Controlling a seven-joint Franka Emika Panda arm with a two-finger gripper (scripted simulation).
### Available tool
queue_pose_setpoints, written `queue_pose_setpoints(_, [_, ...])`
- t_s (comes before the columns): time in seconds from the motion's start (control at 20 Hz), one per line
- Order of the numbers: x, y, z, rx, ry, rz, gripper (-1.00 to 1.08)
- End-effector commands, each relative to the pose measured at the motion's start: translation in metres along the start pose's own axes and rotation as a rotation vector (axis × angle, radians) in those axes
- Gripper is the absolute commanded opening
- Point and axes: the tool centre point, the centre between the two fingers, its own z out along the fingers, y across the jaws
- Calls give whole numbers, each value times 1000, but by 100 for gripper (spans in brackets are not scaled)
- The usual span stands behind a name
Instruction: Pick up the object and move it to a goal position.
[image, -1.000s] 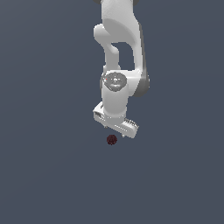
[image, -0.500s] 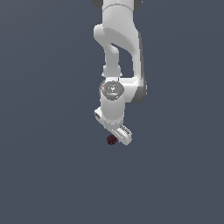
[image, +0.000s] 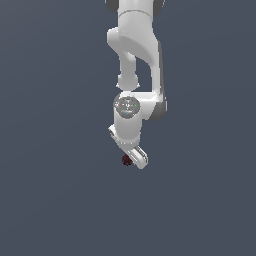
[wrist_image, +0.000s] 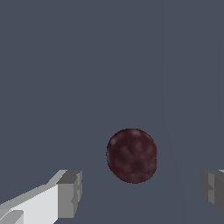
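I have the arm (image: 135, 60) hanging over a plain dark counter (image: 50, 200), wrist pointed down. The ball (image: 126, 160) is a tiny dark red, mottled thing, and from the exterior view it sits right at the lower end of the gripper (image: 131, 159), partly tucked against the white hand on the exterior view's left side.

The wrist view is what I am steering by. There the ball (wrist_image: 131, 155) shows between the two fingers (wrist_image: 70, 192), one grey pad on either side of it with bare counter visible in both gaps. So the fingers are spread wide and touch nothing; the ball is loose, not gripped. It does not sit dead centre between the pads: it looks somewhat closer to the one on the white bracket side than to the other, which only just shows at the frame edge. It also appears a little ahead of the pad tips, so I judge the fingers have not fully dropped around it.

The ball is roughly round, so there is no long axis to line up with; what matters is centring and depth. I would ease down until the pads bracket its widest part, then squeeze. My worry is that an off-centre squeeze makes one pad land first and roll it away.

I can see no goal marker in either view.
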Motion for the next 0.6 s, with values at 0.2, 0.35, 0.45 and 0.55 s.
queue_pose_setpoints(0.2, [0, 0, 4, 0, 0, 4, 100])
queue_pose_setpoints(0.35, [0, 0, 14, 0, 0, 5, 100])
queue_pose_setpoints(0.45, [0, 1, 25, 0, 0, 6, 100])
queue_pose_setpoints(0.55, [0, 1, 37, 0, 0, 7, 100])
